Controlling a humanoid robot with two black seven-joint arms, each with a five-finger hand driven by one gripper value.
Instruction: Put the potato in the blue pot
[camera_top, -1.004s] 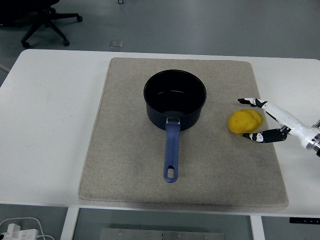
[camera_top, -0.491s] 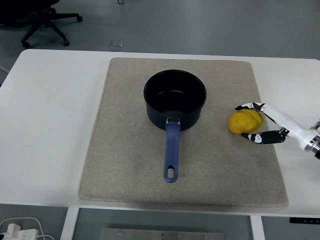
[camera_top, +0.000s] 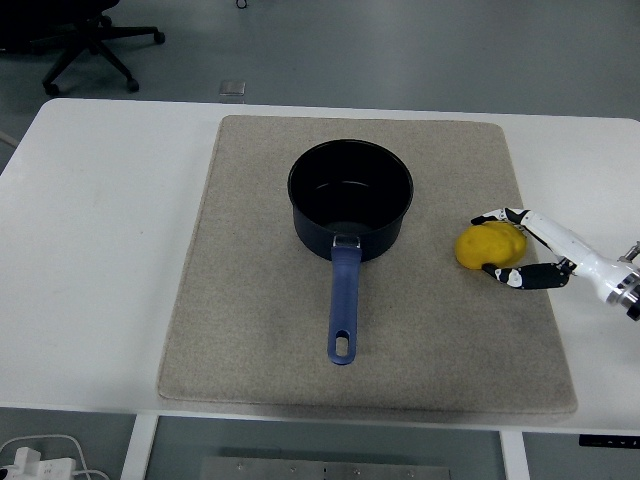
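A glossy enamelled pot (camera_top: 350, 200) sits on a rough, matt felt-like mat (camera_top: 240, 300) over the smooth table (camera_top: 100, 220).

The right robot hand (camera_top: 522, 247) is reaching in over the worktop (camera_top: 100, 250), its fingers (camera_top: 492, 216) curling around the yellow potato (camera_top: 489, 244) on both sides. The blue pot (camera_top: 350, 198) is standing well apart to the hand's left on the grey mat (camera_top: 250, 300), its handle (camera_top: 343, 310) pointing toward the near edge.
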